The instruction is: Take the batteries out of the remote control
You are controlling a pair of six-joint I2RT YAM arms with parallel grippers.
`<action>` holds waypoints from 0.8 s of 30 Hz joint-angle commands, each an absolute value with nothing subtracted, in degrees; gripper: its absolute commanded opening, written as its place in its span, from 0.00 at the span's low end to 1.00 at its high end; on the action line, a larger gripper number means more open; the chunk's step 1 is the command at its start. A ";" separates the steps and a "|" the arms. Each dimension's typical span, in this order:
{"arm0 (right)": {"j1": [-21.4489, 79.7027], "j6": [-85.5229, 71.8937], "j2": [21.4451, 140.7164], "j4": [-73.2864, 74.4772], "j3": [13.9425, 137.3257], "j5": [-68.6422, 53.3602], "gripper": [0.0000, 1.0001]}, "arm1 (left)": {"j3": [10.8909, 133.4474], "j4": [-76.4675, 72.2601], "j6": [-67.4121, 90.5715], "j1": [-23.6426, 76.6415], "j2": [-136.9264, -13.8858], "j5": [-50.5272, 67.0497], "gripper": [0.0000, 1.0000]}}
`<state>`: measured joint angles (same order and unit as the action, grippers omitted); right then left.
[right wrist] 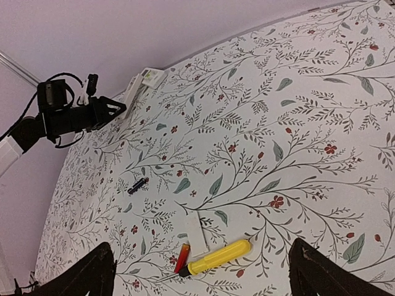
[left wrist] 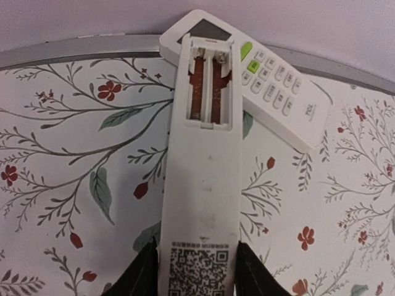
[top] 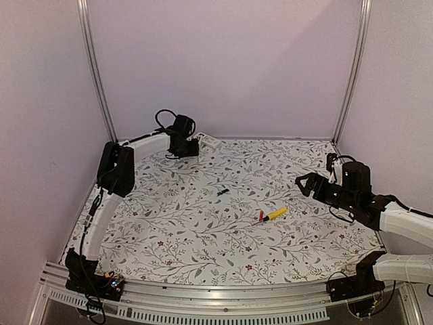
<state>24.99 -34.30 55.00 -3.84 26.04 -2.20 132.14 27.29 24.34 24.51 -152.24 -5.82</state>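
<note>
- Left wrist view shows the remote control back side up, its near end clamped between the left jaws, with one of the fingers on each long edge
- Its battery compartment is uncovered and looks empty: only springs and contacts show in the two channels
- The remote control's far end lies over a broader white remote at the far left edge of the worktop; I cannot tell whether it rests on that remote or is held just above it
- Top external view puts the dark cell loose near the middle of the worktop
- The reddish cell lies nearer and further right, touching or just beside the tip of a yellow-handled screwdriver
- Right wrist view shows a small white strip, probably the compartment cover, lying just beyond the screwdriver
- The right jaws are wide apart and hold nothing, hovering over the right side of the worktop, well apart from both cells
- Both batteries seem to be out, so the unloading itself looks done, and the step in hand is most likely setting down the empty remote control
- The next move probably calls for the left jaws to lower the remote control flat, open, and lift straight away, without dragging it or nudging the broader white remote beneath
</note>
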 commanded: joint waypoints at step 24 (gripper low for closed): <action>24.70 -36.21 53.27 -2.45 22.26 -1.74 0.96 | 127.88 20.57 26.28 21.59 -150.87 0.93 0.54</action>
